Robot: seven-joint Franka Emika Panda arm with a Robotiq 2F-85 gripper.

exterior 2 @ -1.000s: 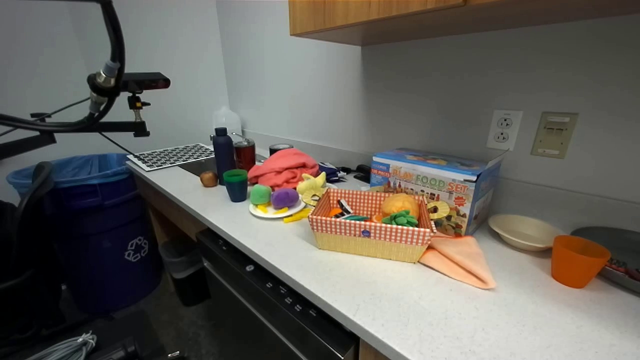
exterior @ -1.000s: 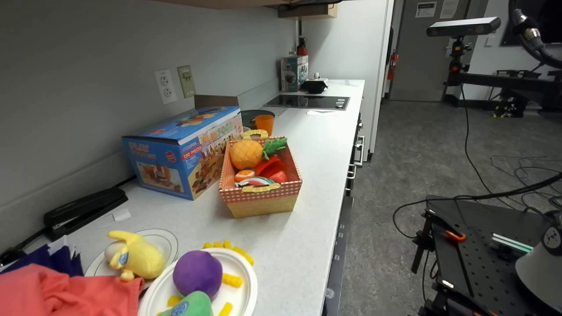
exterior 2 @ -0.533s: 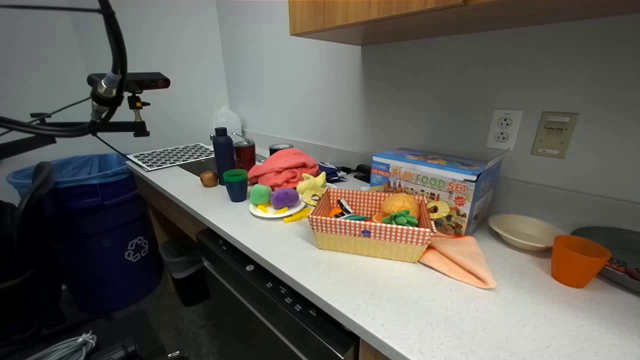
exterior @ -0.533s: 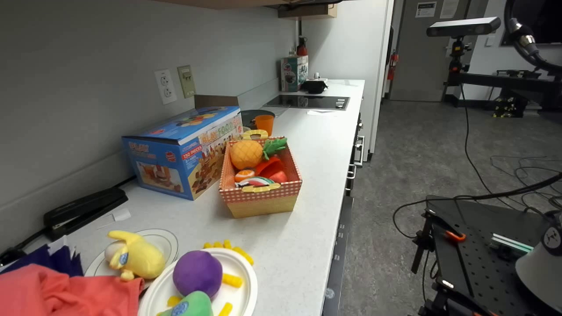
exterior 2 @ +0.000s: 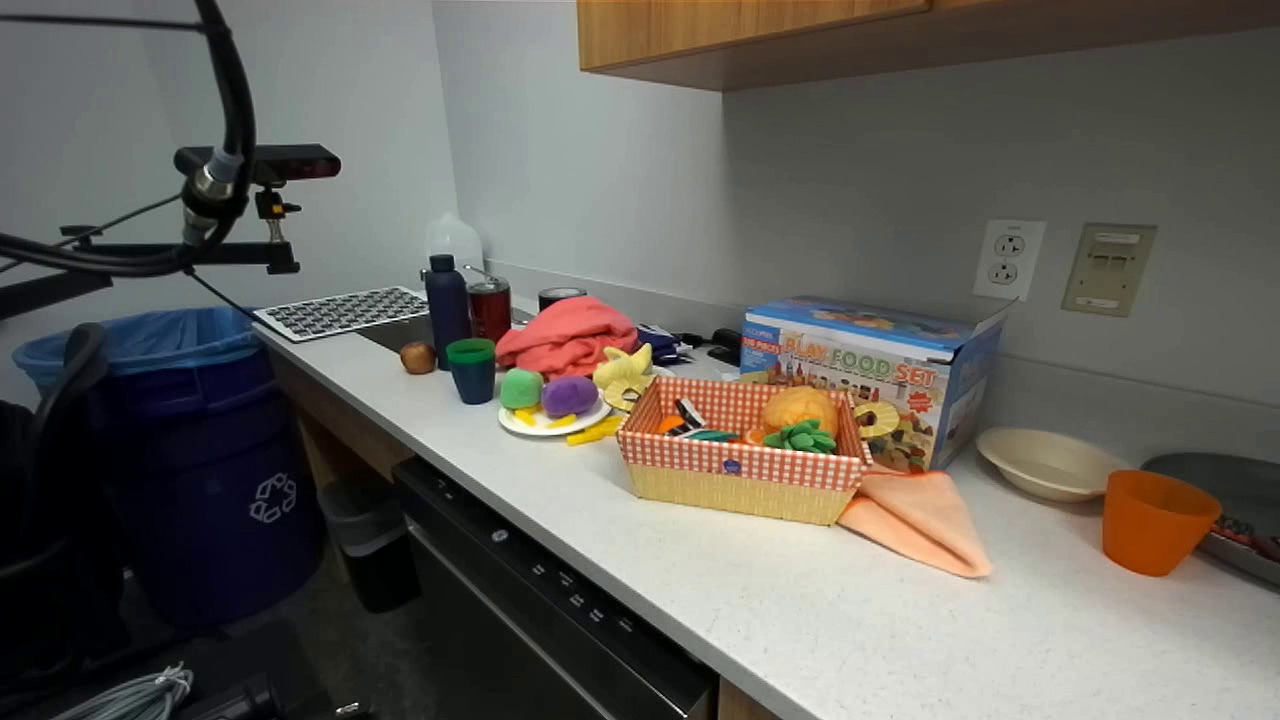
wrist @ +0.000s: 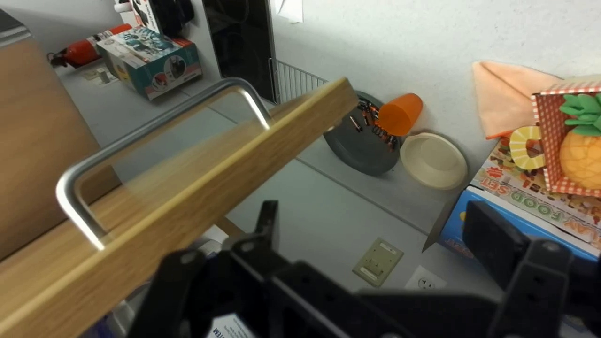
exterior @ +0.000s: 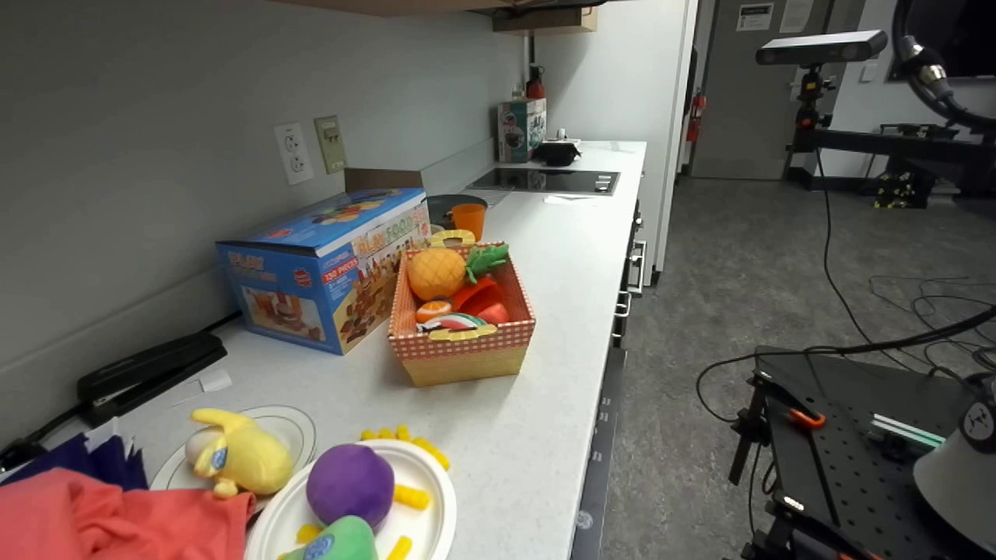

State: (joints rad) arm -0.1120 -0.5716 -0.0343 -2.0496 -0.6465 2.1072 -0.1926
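Note:
My gripper [wrist: 373,209] is open and empty in the wrist view; nothing is between its fingers. A wooden cabinet door [wrist: 202,202] with a silver bar handle [wrist: 155,134] stands ajar at the left of the wrist view, close to the left finger. The gap between the door and that finger cannot be judged. The gripper itself is out of view in both exterior views; only arm cables [exterior 2: 215,190] show at the edge. Beyond the fingers are the wall, a light switch plate [wrist: 378,262] and a blue play food box [wrist: 530,234].
The counter holds a checkered basket [exterior 2: 745,480] with a toy pineapple [exterior 2: 800,410], an orange cup [exterior 2: 1158,522], a beige bowl [exterior 2: 1050,465] and a peach cloth [exterior 2: 925,520]. A white plate [exterior: 432,486] bears plush toys. A wooden cabinet [exterior 2: 800,40] hangs above.
The arm's cables have shifted slightly: rightward and down in an exterior view, and slightly left in an exterior view. The objects on the counter have not moved.

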